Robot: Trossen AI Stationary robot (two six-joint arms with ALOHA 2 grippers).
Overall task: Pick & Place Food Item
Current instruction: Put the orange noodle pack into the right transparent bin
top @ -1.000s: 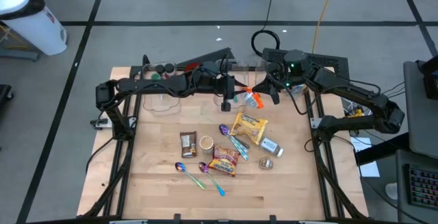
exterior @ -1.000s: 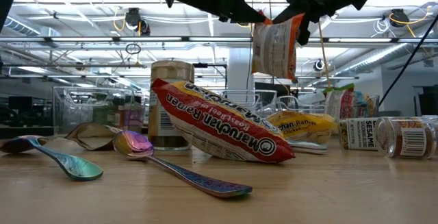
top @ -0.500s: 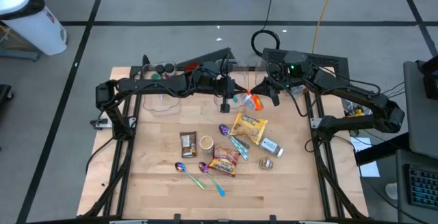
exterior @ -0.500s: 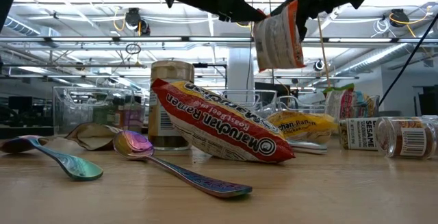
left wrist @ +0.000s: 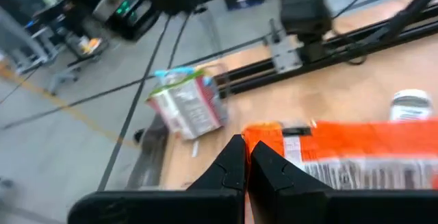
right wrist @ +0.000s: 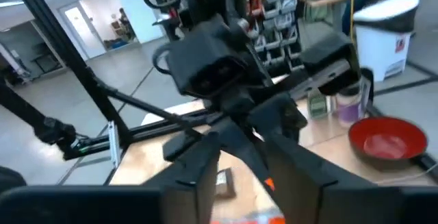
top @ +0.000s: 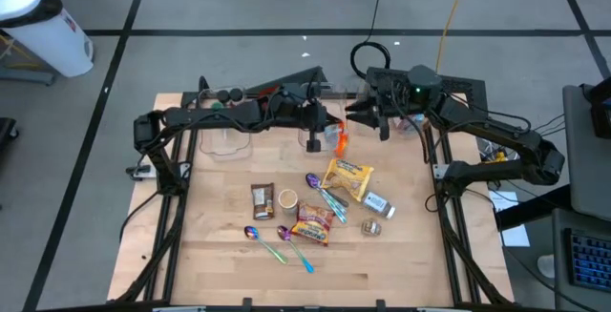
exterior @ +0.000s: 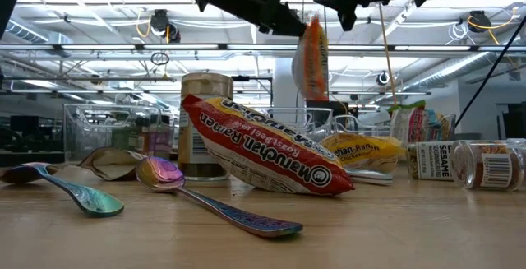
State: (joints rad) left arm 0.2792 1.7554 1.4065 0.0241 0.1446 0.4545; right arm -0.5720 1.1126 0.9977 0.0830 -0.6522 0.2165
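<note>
Clenched on the top edge of the orange snack packet [exterior: 311,57], the left gripper [top: 331,127] holds it hanging in the air over the back of the wooden table [top: 220,255]; the right gripper [top: 366,114] sits just beside it with its fingers parted and off the packet; below, near the table's middle, lie a ramen pack [exterior: 261,146], iridescent spoons [exterior: 209,195] and a sesame jar [exterior: 485,164].

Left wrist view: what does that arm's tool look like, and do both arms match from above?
The left tool has two matte black, wedge-shaped fingers. From above, both arms are dark jointed links with loose black cables; the right tool carries a green light nearby.
</note>
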